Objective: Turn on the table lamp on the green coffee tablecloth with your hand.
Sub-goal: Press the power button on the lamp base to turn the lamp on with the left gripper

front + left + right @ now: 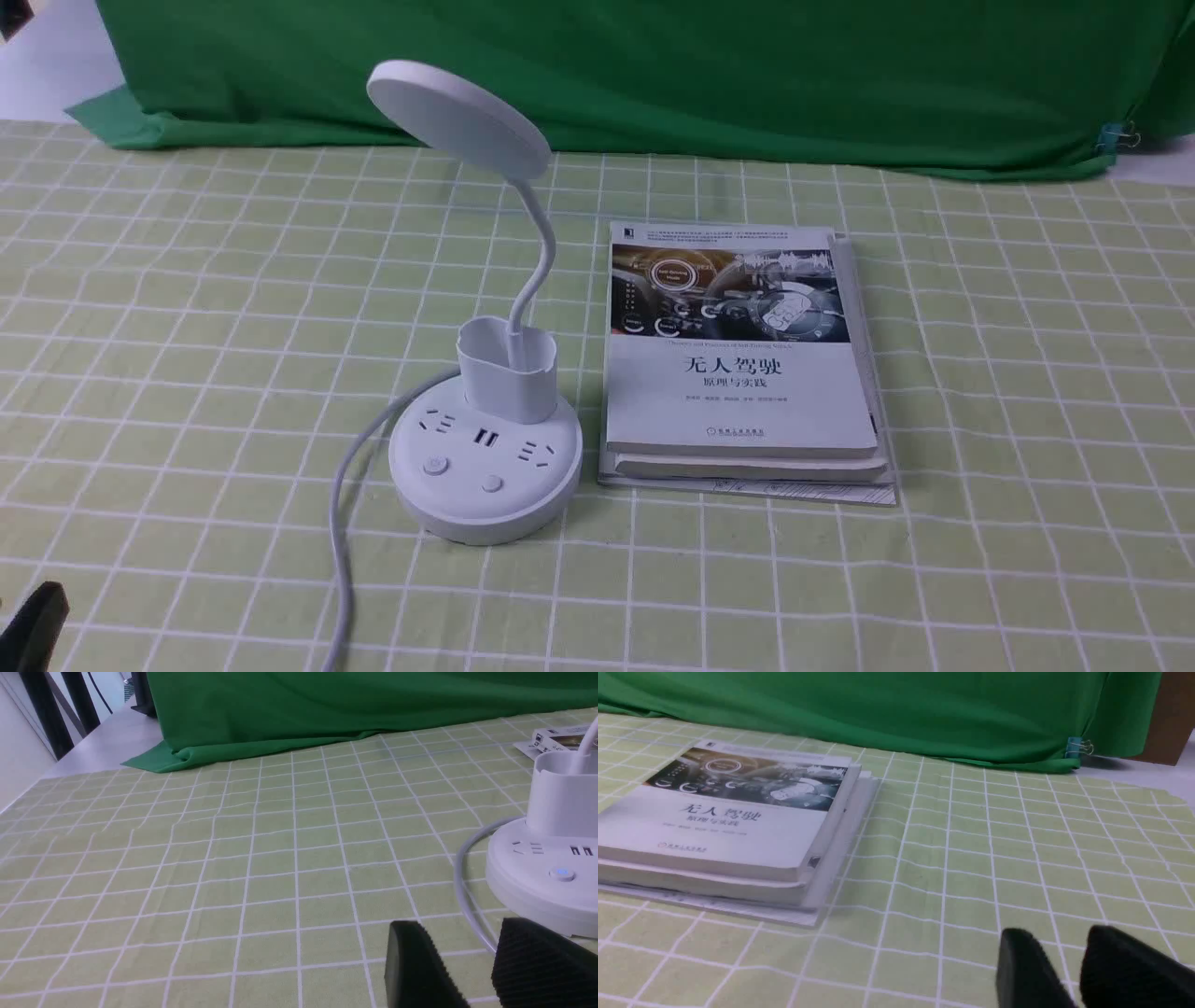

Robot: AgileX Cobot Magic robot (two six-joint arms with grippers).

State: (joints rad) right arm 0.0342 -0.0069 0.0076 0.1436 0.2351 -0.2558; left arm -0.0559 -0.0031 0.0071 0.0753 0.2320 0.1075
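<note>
Black left tool (451, 942) and right tool (1048, 947), both open, taper near gridded pale-green cloth (747, 579).

Books (738, 373) just beside the lamp (485, 476)

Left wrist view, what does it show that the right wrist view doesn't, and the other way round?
Only the left wrist view shows the lamp's base with its cup holder and the gray cord.

Only the right wrist view shows the blue clip and the top book's title.

Both show the checked tablecloth, the green backdrop and part of the book stack.
</note>
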